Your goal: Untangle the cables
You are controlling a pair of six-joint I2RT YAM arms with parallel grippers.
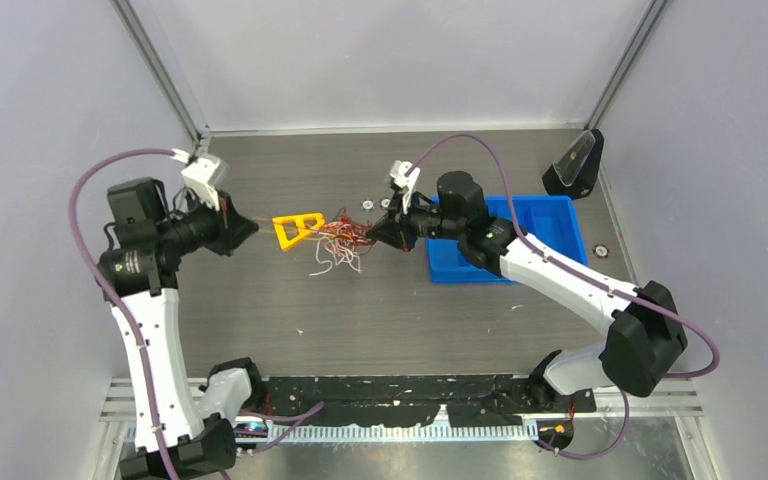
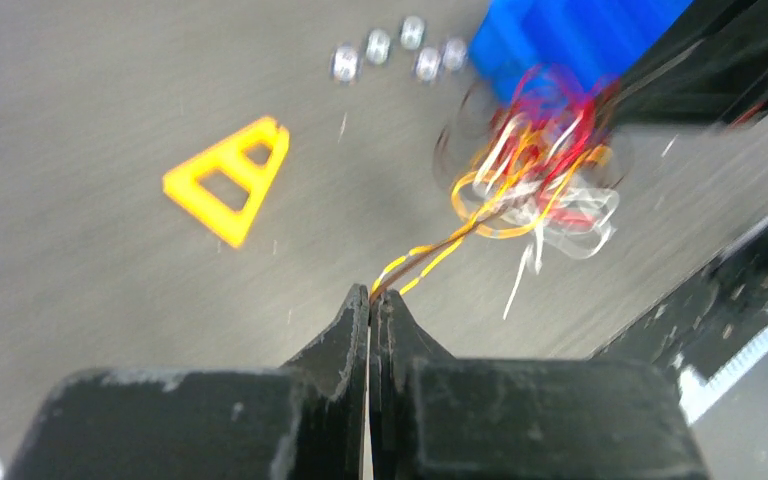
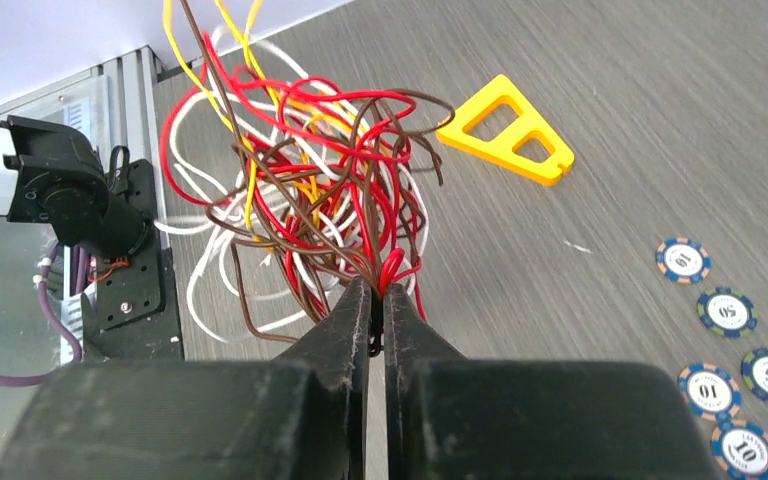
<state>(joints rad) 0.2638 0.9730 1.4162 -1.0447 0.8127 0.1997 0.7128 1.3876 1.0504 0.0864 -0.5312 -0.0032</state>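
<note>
The cables (image 1: 340,240) form a tangled clump of red, white, brown and yellow wires hanging between my two grippers over mid-table. My left gripper (image 2: 373,293) is shut on a few yellow and brown strands (image 2: 430,258) that stretch taut to the clump (image 2: 535,180). My right gripper (image 3: 377,290) is shut on red and brown cables at the clump's near side (image 3: 300,170). From above, the left gripper (image 1: 252,230) is left of the clump and the right gripper (image 1: 375,237) touches its right side. White loops (image 1: 332,262) dangle below.
A yellow triangular plastic piece (image 1: 295,229) lies on the table just left of the clump. A blue bin (image 1: 550,225) sits behind the right arm. Several poker chips (image 3: 725,350) lie near it. A black holder (image 1: 574,165) stands at the back right.
</note>
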